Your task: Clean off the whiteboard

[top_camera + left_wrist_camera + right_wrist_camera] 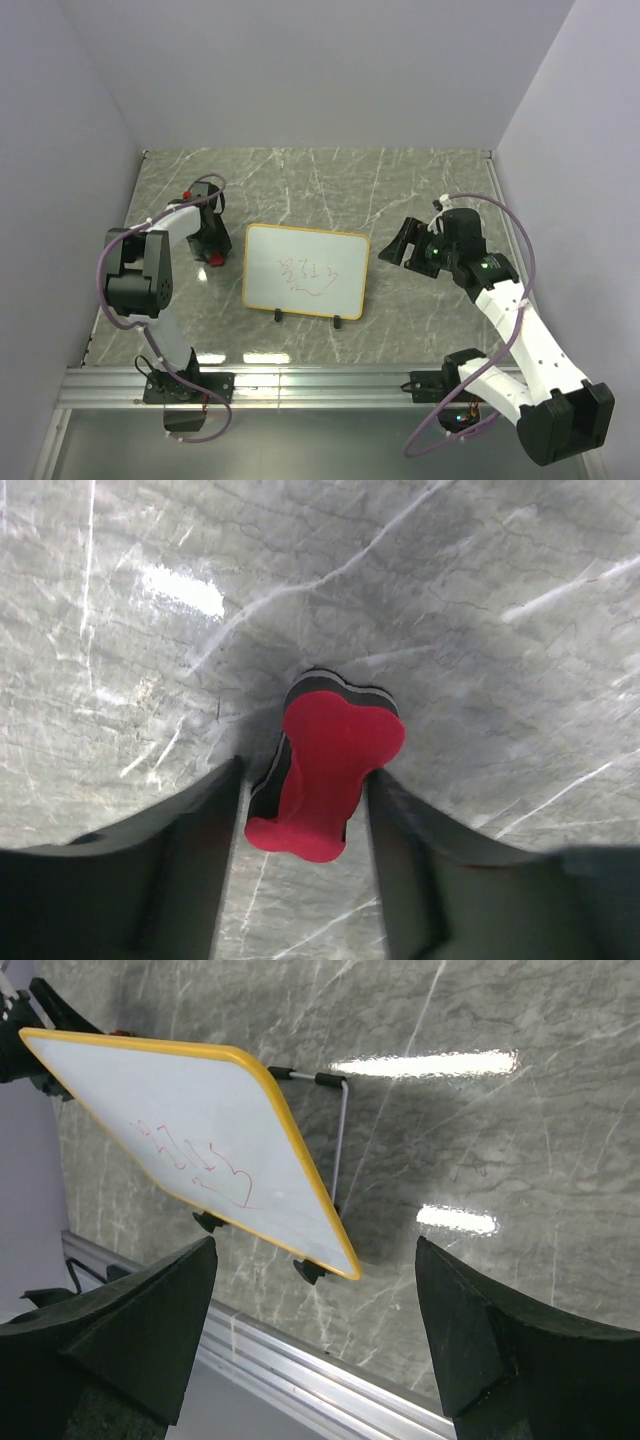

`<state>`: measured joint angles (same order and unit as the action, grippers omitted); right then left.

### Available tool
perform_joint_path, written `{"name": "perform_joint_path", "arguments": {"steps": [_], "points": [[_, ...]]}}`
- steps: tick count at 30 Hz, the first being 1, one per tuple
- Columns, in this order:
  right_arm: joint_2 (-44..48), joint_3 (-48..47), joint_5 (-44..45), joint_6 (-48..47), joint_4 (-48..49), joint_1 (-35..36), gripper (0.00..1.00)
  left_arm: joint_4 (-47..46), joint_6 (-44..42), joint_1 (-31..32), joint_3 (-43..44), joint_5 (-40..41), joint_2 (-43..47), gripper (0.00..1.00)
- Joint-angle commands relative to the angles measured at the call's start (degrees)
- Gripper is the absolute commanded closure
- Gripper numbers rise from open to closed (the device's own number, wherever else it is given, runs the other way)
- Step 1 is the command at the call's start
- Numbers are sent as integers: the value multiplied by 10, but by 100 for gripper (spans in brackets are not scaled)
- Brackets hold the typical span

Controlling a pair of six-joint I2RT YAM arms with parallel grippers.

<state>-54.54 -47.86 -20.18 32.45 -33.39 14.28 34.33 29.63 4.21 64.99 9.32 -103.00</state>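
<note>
The whiteboard [268, 262] stands tilted on two black feet mid-table, yellow-framed, with red scribbles [308, 273] near its middle. In the right wrist view the whiteboard [120, 1090] is seen at a slant at upper left. A red-and-black eraser [330, 770] lies on the marble left of the board. My left gripper [305, 770] straddles it: the right finger touches its red lobe and a thin sliver of table shows by the left finger. In the top view the left gripper [212, 250] points down over the eraser [215, 260]. My right gripper [392, 245] hovers open, right of the board, holding nothing.
Grey marble tabletop [420, 180] with white walls on three sides. An aluminium rail [320, 385] runs along the near edge, seen also as the rail [300, 1380] below the right gripper [315, 1241]. A wire stand [340, 1140] props the board from behind.
</note>
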Motion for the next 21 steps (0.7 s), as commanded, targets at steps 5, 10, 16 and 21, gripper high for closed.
{"name": "perform_joint_path", "arguments": {"steps": [5,10,16,21], "points": [[-29,-34,13,-26,43,2,13,-7,-10,3,13,-4,-25,83],[-50,-43,-29,-41,88,3,13,0,-5,3,18,-2,-16,100],[-99,-46,-71,-55,158,2,14,38,14,5,52,-11,31,100],[-160,-57,-157,-68,207,1,16,74,27,25,82,-8,68,100]]}}
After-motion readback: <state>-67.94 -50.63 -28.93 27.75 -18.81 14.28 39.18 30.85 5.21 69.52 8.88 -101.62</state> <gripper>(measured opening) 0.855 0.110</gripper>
